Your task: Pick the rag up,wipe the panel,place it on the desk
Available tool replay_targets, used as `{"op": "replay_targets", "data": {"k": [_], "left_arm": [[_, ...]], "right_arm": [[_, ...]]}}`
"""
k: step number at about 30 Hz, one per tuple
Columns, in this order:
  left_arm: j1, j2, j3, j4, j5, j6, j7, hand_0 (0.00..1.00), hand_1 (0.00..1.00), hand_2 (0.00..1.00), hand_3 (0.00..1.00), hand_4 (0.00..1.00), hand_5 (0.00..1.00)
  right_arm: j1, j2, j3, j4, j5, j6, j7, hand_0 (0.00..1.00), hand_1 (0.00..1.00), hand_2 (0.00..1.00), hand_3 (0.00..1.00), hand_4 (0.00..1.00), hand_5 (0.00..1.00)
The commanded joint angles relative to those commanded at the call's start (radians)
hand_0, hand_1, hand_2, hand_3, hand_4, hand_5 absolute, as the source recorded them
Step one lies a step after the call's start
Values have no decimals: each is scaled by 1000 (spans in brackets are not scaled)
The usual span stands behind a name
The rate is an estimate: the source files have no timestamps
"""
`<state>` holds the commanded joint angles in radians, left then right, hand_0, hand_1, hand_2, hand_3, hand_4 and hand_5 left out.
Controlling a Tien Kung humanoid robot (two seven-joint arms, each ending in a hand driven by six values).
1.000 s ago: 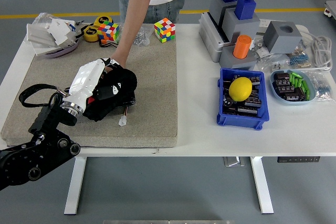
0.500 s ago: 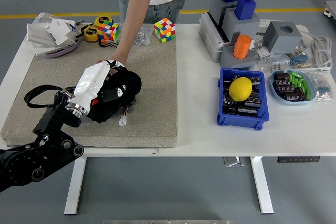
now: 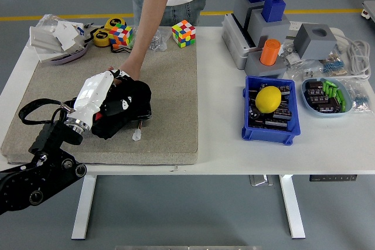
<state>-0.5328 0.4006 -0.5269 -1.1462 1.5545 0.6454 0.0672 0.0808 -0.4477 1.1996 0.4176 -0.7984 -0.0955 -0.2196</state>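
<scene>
Head view: our left hand (image 3: 102,100) pointed sideways, raised above the table, at the black rag (image 3: 130,105) on the grey panel (image 3: 170,98); whether its fingers gripped the cloth we could not tell. A person's hand (image 3: 119,74) touched the rag's far edge. We judged the rag could bunch or snag on that hand during wiping. We could read no labels or writing anywhere.
</scene>
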Motion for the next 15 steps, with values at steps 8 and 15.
{"op": "replay_targets", "data": {"k": [8, 15], "left_arm": [[16, 15, -30, 9, 3, 0, -5, 217, 150, 551, 555, 461, 2], [38, 33, -60, 25, 7, 0, -7, 216, 148, 551, 556, 461, 2]], "right_arm": [[-2, 0, 2, 0, -1, 0, 0, 758, 630, 698, 604, 982, 592], [-4, 0, 9, 1, -5, -1, 0, 759, 629, 698, 604, 982, 592]]}}
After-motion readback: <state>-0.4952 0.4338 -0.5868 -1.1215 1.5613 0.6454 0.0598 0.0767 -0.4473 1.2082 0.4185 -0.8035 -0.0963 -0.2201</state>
